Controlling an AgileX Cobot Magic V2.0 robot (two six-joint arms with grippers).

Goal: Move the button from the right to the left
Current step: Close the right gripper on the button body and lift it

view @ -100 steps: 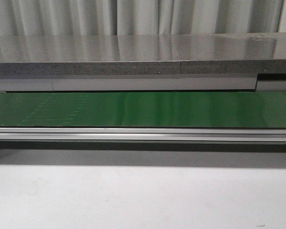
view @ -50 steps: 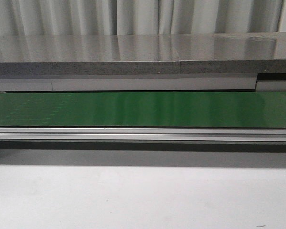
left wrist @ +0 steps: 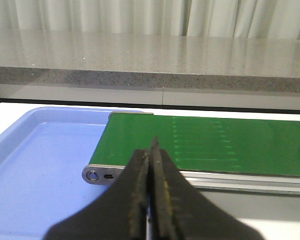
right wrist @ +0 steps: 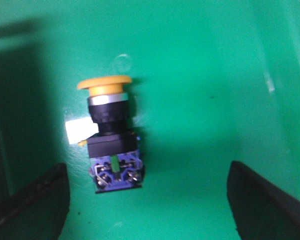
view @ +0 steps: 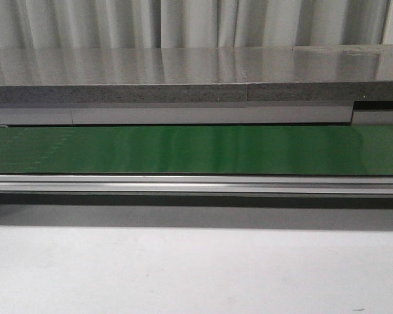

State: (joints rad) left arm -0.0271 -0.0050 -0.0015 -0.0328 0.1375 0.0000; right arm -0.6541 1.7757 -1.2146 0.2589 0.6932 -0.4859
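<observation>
The button shows only in the right wrist view. It has an orange-yellow cap, a black body and a blue terminal base, and it lies on its side on a green surface. My right gripper is open, with one finger on each side of the button's base end, and touches nothing. My left gripper is shut and empty, held before the end of the green belt. Neither gripper nor the button shows in the front view.
A light blue tray sits at the belt's end. The belt runs across the front view, with an aluminium rail in front and a grey stone counter behind. A raised wall edges the green surface.
</observation>
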